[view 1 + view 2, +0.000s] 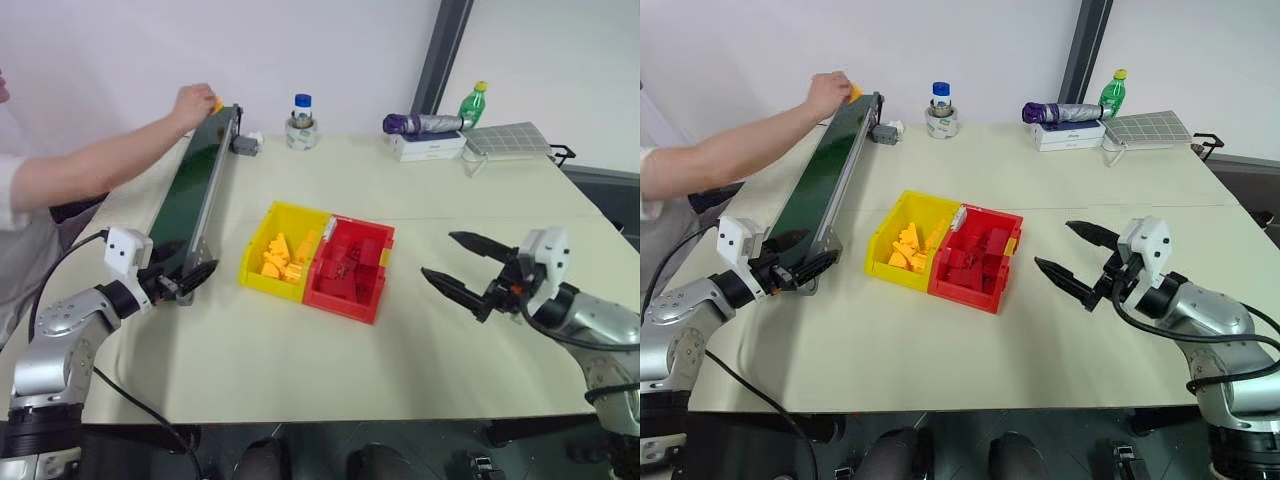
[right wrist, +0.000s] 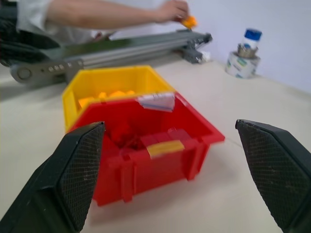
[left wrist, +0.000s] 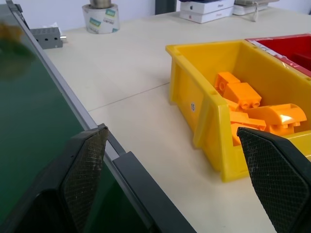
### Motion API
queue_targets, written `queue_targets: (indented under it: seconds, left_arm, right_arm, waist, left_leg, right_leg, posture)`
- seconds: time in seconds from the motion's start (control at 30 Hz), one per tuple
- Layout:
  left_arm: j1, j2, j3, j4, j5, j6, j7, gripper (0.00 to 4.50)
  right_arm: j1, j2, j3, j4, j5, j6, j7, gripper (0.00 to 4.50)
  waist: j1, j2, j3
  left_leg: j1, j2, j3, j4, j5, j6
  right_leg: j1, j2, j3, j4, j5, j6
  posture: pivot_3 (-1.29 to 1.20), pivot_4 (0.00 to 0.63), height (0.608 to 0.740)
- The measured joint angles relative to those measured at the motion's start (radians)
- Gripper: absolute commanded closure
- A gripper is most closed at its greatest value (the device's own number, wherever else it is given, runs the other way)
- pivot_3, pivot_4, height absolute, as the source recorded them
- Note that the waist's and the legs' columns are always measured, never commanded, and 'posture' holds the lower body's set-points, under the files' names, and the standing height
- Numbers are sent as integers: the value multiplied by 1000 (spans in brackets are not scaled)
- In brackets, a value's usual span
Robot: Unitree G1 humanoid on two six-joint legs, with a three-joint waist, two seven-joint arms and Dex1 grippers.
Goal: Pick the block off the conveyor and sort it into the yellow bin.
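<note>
Here, going from the left, a person's hand (image 1: 192, 103) holds the block (image 1: 216, 104) at the far end of the conveyor (image 1: 195, 190). The left gripper (image 1: 192, 278) waits at the belt's near end, fingers spread and empty. The yellow bin (image 1: 262, 230) sits mid-counter (image 1: 400, 180), joined to the red bin (image 1: 375, 300). The right gripper (image 1: 462, 268) hangs released too. The block looks light, hard and slick; pinching its flat sides would probably hold best.

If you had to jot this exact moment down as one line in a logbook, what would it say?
block: in person's hand at conveyor far end | left tool: open, empty, at near end | right tool: open, empty | yellow bin: holds bricks
</note>
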Motion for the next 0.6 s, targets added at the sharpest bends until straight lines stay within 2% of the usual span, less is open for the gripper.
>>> queue_targets:
  seconds: [0.6]
  left_arm:
    - [-7,-14,29,-3,4,-52,36,29]
  right_arm:
    - [-25,26,5,32,-13,-19,-28,47]
  waist:
    - [-5,0,0]
  left_leg:
    - [0,0,0,0,0,0]
  right_leg:
    - [-1,0,0,0,0,0]
  posture:
    - [0,150,740]
